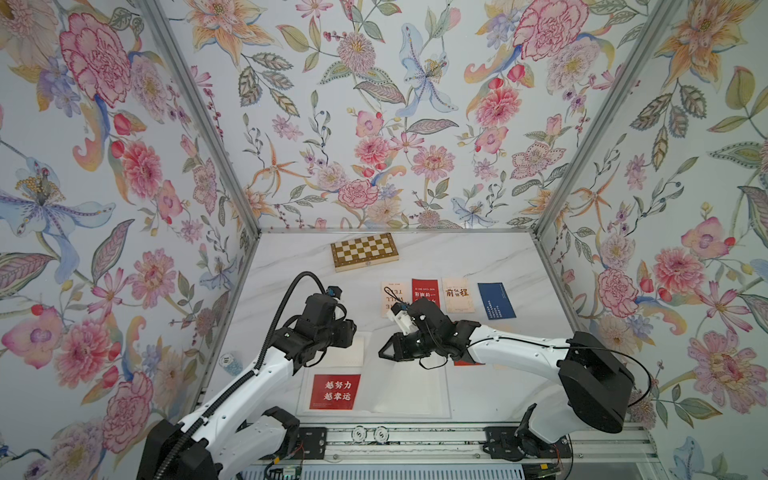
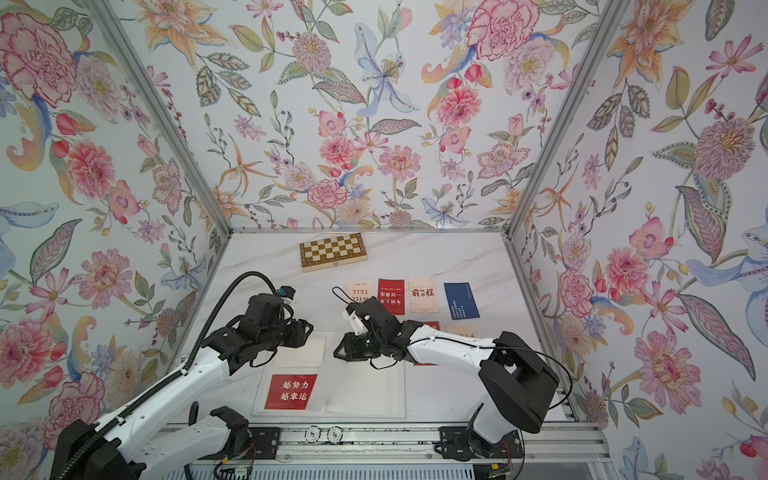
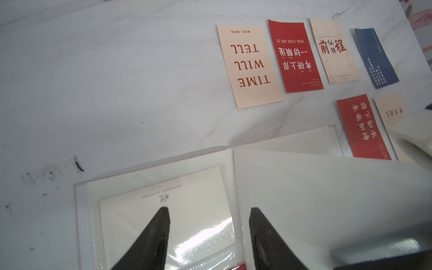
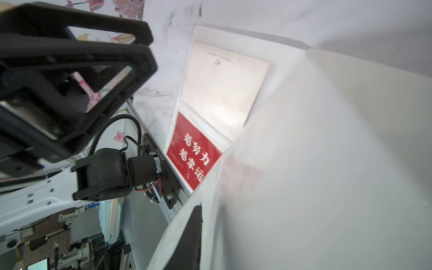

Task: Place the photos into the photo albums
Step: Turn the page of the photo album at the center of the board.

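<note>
Left gripper [image 3: 209, 209], jaws apart and empty, hovers over the filled left page of the photo album [image 1: 409, 392]. Right gripper [image 1: 386, 352] pinches a raised sleeve page [image 4: 327, 163]. Loose photos [image 1: 457, 295] lie beyond and to the right, long axes pointing away from the robot, so the right arm is probably nearer.

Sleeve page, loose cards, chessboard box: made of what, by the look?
Sleeve page: clear glossy plastic film, likely; glare streaks over the inserted card. Loose cards: matte card stock, probably; flat, no glare. Chessboard box: seemingly wood, light and brown squares.
</note>
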